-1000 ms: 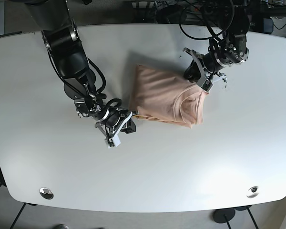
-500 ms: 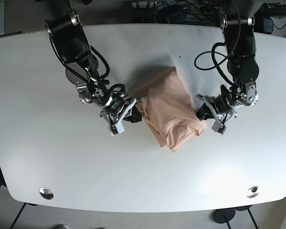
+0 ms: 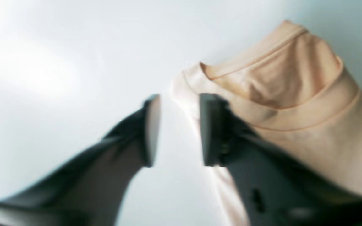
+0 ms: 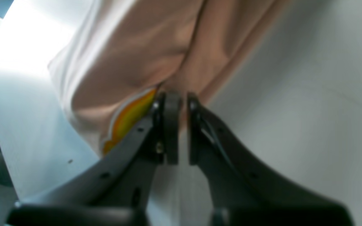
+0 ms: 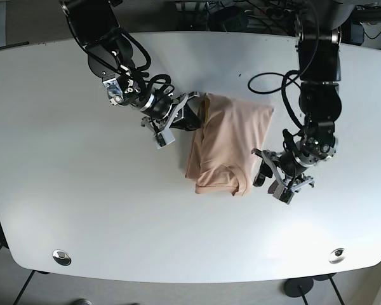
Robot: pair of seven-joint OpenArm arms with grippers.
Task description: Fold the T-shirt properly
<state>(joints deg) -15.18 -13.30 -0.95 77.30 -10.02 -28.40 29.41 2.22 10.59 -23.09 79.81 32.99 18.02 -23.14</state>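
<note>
The peach T-shirt lies folded in a compact bundle at the middle of the white table. My right gripper is at the shirt's far left edge. In the right wrist view it is shut on a fold of the shirt, beside an orange-yellow print. My left gripper is raised by the shirt's front right corner, near the collar. In the left wrist view it is open with bare table in the gap, and one finger is over the edge of the shirt.
Two round fittings sit near the table's front corners, one on the left and one on the right. Cables and equipment lie behind the far edge.
The right gripper has carried its edge of the shirt up and to the right, so the bundle turned. The left gripper moved toward the front edge and now stands open beside the shirt.
</note>
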